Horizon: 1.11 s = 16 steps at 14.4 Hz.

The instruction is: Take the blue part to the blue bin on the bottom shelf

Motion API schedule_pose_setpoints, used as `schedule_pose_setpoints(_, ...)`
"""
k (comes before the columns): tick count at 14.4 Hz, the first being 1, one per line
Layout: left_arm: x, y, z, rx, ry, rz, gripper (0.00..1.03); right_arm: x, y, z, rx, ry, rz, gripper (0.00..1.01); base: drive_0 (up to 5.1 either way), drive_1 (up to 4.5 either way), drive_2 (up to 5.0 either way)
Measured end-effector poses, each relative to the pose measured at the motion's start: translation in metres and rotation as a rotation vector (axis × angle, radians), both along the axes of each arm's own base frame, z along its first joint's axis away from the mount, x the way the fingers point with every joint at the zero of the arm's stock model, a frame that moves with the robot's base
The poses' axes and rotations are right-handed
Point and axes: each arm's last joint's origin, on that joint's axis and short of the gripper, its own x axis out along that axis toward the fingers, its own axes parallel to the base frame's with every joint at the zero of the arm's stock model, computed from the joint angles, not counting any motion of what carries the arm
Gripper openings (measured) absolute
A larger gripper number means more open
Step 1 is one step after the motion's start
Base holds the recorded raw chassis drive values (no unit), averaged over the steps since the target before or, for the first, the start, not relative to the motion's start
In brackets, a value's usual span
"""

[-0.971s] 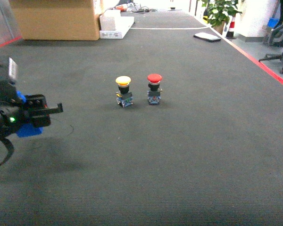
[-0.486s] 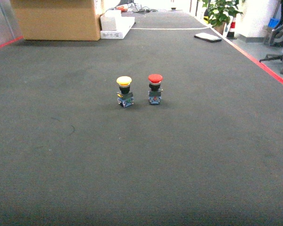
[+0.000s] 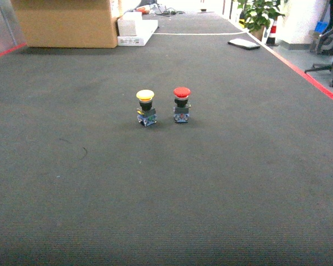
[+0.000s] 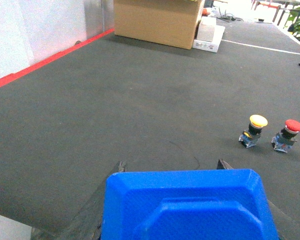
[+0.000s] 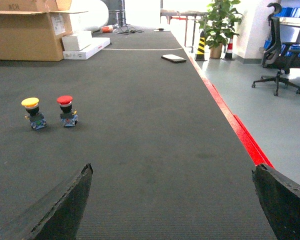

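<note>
The blue part (image 4: 187,205) is held between the jaws of the left gripper (image 4: 172,167), filling the bottom of the left wrist view, raised above the dark table (image 3: 222,183). That arm is pointed forward and slightly down. The right gripper (image 5: 172,200) is spread wide with nothing between its jaws, aimed level over the table. A yellow push button (image 3: 145,107) and a red push button (image 3: 181,103) are stood side by side, apart from both arms. Neither arm is seen in the head view.
</note>
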Motion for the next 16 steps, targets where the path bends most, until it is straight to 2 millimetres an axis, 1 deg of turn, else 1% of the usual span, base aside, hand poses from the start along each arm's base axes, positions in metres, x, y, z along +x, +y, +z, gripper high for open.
schedule_pose_setpoints(3, 0.0027, -0.0017, -0.003, 0.024, 0.021, -0.03, 0.44, 0.0, 0.0, 0.0, 0.0, 0.0, 0.0, 0.98, 0.0, 0.0, 0.0)
schedule_pose_setpoints(10, 0.0027, -0.0017, -0.0029, 0.027, 0.021, -0.03, 0.44, 0.0, 0.0, 0.0, 0.0, 0.0, 0.0, 0.98, 0.0, 0.0, 0.0)
schedule_pose_setpoints(12, 0.0027, -0.0017, -0.0029, 0.027, 0.021, -0.03, 0.44, 0.0, 0.0, 0.0, 0.0, 0.0, 0.0, 0.98, 0.0, -2.77, 2.8)
schedule_pose_setpoints(14, 0.0028, -0.0018, -0.0031, 0.028, 0.023, -0.03, 0.44, 0.0, 0.0, 0.0, 0.0, 0.0, 0.0, 0.98, 0.0, 0.0, 0.0)
schedule_pose_setpoints(16, 0.0019, -0.0009, -0.0016, 0.02, 0.011, -0.026, 0.44, 0.0, 0.0, -0.0003, 0.0, 0.003, 0.001, 0.98, -1.5, -1.52, -1.5)
